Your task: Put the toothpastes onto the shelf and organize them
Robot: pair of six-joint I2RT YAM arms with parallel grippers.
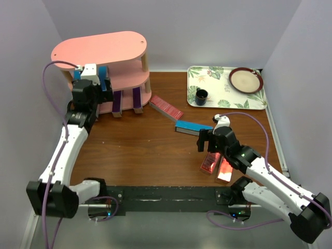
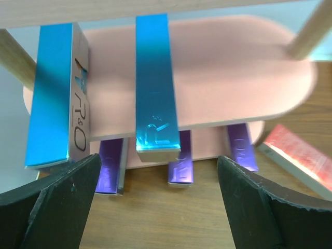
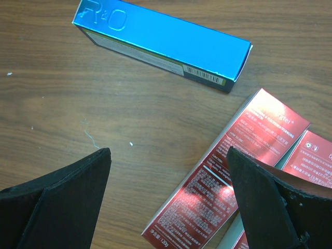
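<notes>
- The left gripper (image 2: 158, 171) is hovering at the near edge of the shelf (image 1: 98, 49), fingers spread wide and pinching nothing.
- Two blue cartons (image 2: 155, 88) are lying on the middle tier, with their ends overhanging the near edge. Three purple cartons (image 2: 180, 165) are sitting on the bottom tier (also poking out toward the arm).
- The right gripper (image 3: 168, 153) is hanging over the table (image 1: 129, 150), fingers spread and empty. The third blue carton (image 3: 161, 44) is lying flat just on its far side, and the red pair (image 3: 233, 176) is lying side by side on its near side.
- The third red carton (image 1: 166, 108) is lying on the table just right of the shelf foot.
- Judgement: five of nine are shelved, leaving four to go.
- Risk: one overhanging blue end is sitting right between the left fingers, so a crooked retreat could be dragging it off the tier.
- Risk: the cartons are lying flat and glossy, so closing on the red pair could be catching both or skidding one away.
- Risk: the top tier is overhanging the middle one, so a carton carried high could be striking it.
</notes>
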